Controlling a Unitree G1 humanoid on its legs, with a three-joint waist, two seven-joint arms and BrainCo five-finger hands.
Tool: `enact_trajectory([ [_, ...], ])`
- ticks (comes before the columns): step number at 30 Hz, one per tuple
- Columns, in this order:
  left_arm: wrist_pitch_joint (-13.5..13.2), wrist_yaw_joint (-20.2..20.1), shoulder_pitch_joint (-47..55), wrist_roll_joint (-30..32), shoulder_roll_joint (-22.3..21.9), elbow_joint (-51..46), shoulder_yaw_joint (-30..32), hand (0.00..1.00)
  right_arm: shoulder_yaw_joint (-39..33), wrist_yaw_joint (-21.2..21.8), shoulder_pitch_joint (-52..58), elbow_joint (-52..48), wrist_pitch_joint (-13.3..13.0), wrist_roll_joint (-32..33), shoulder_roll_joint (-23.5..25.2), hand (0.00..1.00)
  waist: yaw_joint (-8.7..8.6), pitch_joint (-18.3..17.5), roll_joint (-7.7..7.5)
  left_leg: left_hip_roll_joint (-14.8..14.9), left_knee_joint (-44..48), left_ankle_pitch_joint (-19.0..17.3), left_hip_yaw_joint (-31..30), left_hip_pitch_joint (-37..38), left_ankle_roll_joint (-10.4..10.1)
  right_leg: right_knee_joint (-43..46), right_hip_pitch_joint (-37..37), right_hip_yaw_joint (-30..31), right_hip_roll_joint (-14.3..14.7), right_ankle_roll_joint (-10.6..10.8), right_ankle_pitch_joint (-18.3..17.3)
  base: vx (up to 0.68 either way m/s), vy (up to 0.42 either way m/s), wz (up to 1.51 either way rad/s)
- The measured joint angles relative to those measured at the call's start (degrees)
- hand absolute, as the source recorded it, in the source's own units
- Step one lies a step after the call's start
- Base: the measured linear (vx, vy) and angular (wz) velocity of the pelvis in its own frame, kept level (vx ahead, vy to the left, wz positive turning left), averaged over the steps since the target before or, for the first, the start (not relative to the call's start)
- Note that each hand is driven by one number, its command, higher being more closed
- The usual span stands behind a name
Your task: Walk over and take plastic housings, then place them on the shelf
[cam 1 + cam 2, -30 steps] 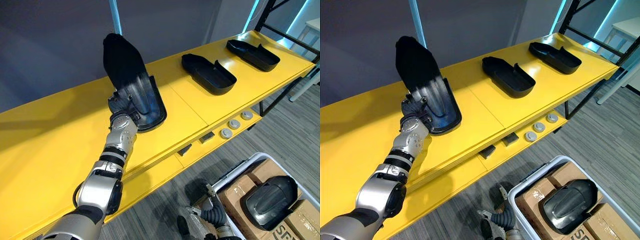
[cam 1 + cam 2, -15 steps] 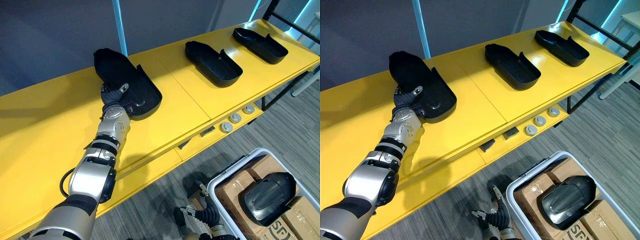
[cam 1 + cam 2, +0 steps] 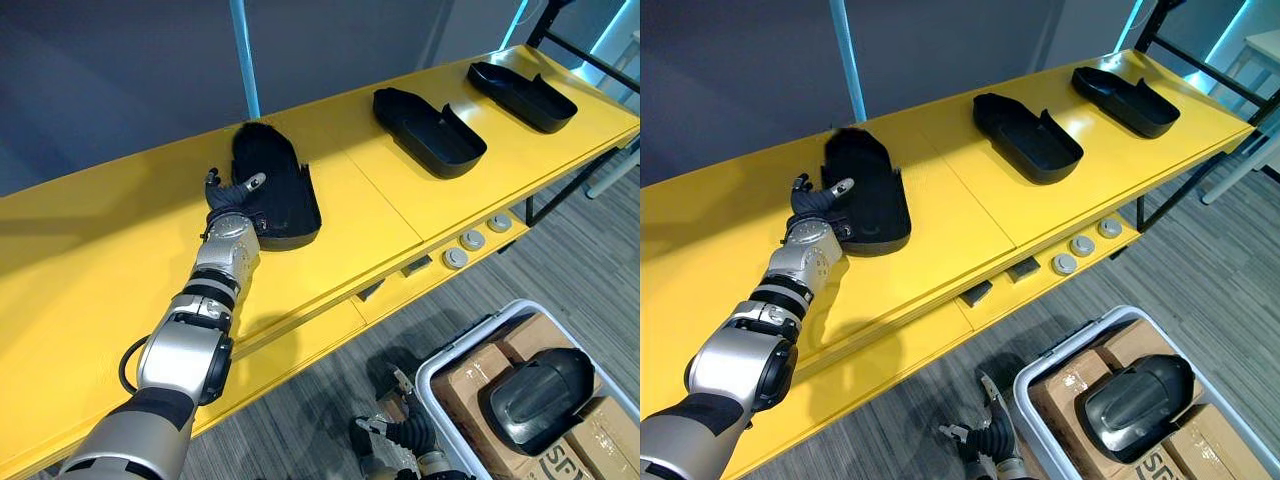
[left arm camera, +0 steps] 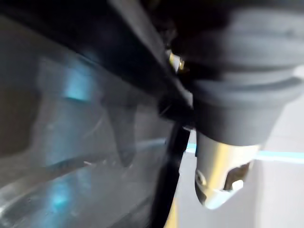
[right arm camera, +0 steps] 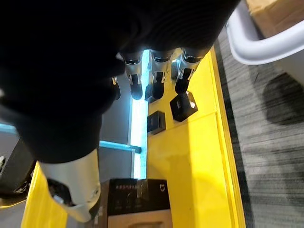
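Observation:
A black plastic housing lies flat on the yellow shelf, hollow side up. My left hand rests at its left edge with fingers spread and straight, the thumb reaching over the rim; it grips nothing. The left wrist view shows the housing's dark wall close to the thumb. Two more black housings lie further right on the shelf. My right hand hangs low by the floor, its fingers straight and empty.
A white bin stands on the grey carpet at lower right, holding cardboard boxes and another dark housing. Round knobs and dark blocks sit on the shelf's lower ledge. A blue post rises behind the shelf.
The housing went from standing tilted up in my left hand to lying flat on the shelf. The left hand's fingers uncurled and let it go. The camera shifted slightly.

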Motion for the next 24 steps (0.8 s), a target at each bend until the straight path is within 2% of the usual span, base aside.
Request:
enact_trajectory([
  [8, 0.49, -1.62, 0.21, -1.06, 0.04, 0.92, 0.05, 0.00, 0.00, 1.02, -0.02, 0.02, 0.01, -0.02, 0.07, 0.00, 0.32, -0.21, 0.37, -0.05, -0.04, 0.57, -1.73, 0.06, 0.04, -0.04, 1.07, -2.08, -0.21, -0.01, -0.01, -0.01, -0.006, 0.11],
  [11, 0.34, -1.54, 0.96, -5.01, -0.28, 0.92, 0.06, 0.00, 0.04, 1.02, -0.08, 0.56, 0.03, -0.03, 0.04, 0.00, 0.53, -0.85, 1.23, -0.06, -0.21, 0.90, -2.47, 0.08, -0.02, -0.04, 1.42, -2.54, -0.24, -0.01, -0.01, -0.02, -0.006, 0.12],
  [15, -0.63, -0.75, 4.23, -13.59, -2.34, -0.41, -0.25, 0.00, 0.12, 1.02, -0.43, 2.58, 0.43, -0.05, -0.34, 0.00, 0.94, -3.05, 3.03, -0.05, -0.49, 1.19, -3.08, 0.26, -0.06, -0.06, 1.82, -2.89, -0.27, -0.01, -0.02, -0.01, -0.002, 0.06],
  [21, -2.49, -0.31, 7.10, -20.32, -4.98, -3.16, -4.84, 0.00, 0.10, 1.01, -1.12, 3.38, 0.73, -0.06, -0.98, 0.00, 1.64, -5.75, 3.15, -0.05, -1.01, 1.62, -3.14, 0.54, -0.07, -0.06, 1.92, -3.01, -0.26, -0.03, 0.03, -0.01, 0.000, 0.00],
  [24, -3.49, -1.54, 7.92, -22.87, -4.98, -4.77, -7.04, 0.00, 0.03, 1.01, -1.82, 4.48, 0.87, -0.04, -1.28, 0.00, 1.70, -6.06, 3.23, -0.06, -1.44, 1.68, -3.11, 1.74, -0.05, -0.08, 2.85, -3.05, -0.25, -0.02, 0.03, 0.00, 0.000, 0.00],
])
